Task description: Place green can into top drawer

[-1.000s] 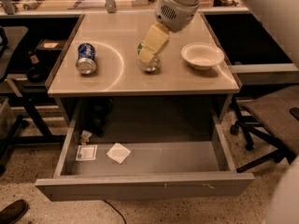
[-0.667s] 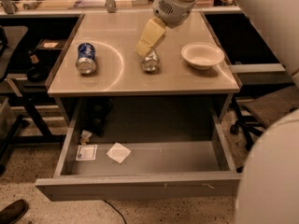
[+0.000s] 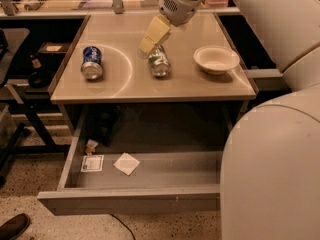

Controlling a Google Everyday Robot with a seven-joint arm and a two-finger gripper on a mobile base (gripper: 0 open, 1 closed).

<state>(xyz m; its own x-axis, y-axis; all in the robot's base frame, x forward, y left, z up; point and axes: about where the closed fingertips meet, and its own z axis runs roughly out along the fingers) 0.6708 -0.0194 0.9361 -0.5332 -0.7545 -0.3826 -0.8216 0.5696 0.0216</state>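
Green-and-white with silver ends, the green can [image 3: 159, 61] lies on its side at the middle of the worktop [image 3: 150, 86]. The pincer [image 3: 146, 45] hangs at the can's upper-left end. Whether it is spread or pressed together, I cannot tell. Lower in the frame, the top drawer [image 3: 130, 199] stands pulled out, holding a white paper square [image 3: 126, 163] and a small card [image 3: 92, 163]. A white bowl [image 3: 216, 59] sits to the right, a blue can [image 3: 92, 62] to the left.

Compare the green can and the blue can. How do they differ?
The green can has green-and-white sides; the blue can, blue. The green can lies at the middle of the desk; the blue can lies nearer the left edge. The gripper hangs at the green can's far end. Both lie on their sides, silver ends toward the camera.
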